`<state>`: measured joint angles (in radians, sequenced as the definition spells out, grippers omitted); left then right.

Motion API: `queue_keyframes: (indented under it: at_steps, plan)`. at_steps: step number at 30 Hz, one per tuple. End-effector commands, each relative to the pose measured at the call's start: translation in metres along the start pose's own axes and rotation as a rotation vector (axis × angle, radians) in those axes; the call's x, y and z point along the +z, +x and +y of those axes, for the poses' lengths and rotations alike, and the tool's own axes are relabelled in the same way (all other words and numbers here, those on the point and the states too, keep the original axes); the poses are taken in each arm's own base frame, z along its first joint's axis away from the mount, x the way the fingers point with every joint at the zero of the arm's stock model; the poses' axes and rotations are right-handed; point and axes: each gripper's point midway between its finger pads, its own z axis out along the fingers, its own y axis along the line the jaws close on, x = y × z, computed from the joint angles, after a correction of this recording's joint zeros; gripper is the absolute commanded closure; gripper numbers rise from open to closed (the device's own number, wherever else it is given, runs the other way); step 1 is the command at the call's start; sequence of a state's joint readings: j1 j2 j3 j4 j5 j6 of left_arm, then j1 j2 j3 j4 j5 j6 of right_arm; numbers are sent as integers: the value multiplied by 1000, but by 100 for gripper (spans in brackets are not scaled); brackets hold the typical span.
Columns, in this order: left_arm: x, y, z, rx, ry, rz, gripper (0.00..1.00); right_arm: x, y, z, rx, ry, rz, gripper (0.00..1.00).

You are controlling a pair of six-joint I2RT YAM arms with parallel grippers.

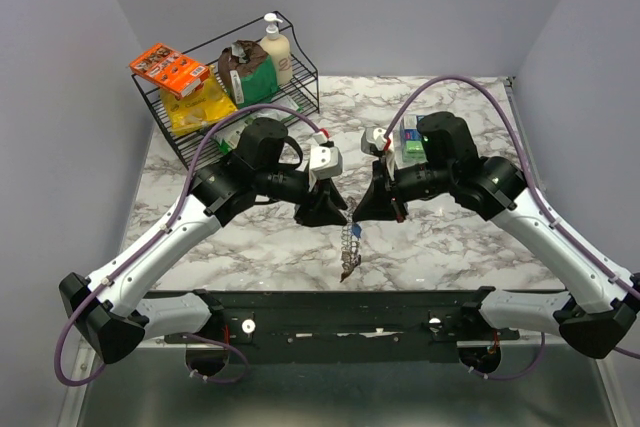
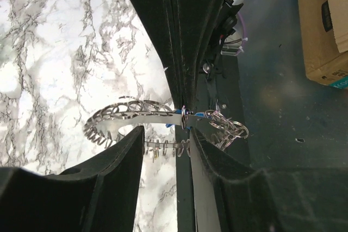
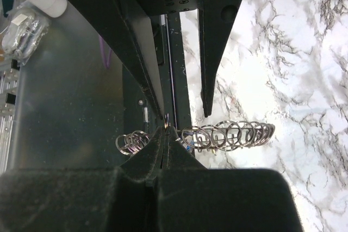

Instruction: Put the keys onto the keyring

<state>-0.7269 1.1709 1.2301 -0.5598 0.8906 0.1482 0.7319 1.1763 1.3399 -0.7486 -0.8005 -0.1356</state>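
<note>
Left arm [image 1: 180, 232] reaches out from its base and bends inward at the elbow. Right arm [image 1: 520, 202] mirrors it. I see the two wrists nearly nose to nose, just beyond the middle of the black base rail [image 1: 320, 312].

Left gripper [image 1: 325, 212]: jaws stand part-way apart, straddling a stretch of the keyring [image 1: 350, 245]. The metal spans the gap from finger to finger. I cannot tell whether they actually pinch it.

Right gripper [image 1: 368, 209]: jaws closed tip to tip, clamped on the keyring, with coils spilling out on either side of the tips.

The keyring hangs from the jaws above the marble counter [image 1: 450, 247]. Its long axis runs from the grippers back toward the rail, its lower end closest to the rail.

Keyring material is bright silvery metal: one part is a flat band with jagged, fretted edges, the rest a run of overlapping wire loops like a spring. Gripper fingers are matte black with a rough surface.

A small blue piece [image 2: 197, 115] sits on the keyring, on the rail side of the left fingers. It is too small for me to identify.
</note>
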Motion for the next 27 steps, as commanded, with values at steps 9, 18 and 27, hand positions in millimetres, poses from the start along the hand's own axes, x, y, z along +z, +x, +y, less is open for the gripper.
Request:
queue_keyframes:
  at_steps: [9,18,27]
  plan:
    - [4,-9,-2,27,24,-29,64,3,-6,-1,-27,-3,-27,100]
    - [9,-6,-2,34,31,-5,73,2,-9,0,-24,-4,-37,100]
    - [13,-5,-4,45,35,-15,100,0,-11,0,-31,11,-65,99]
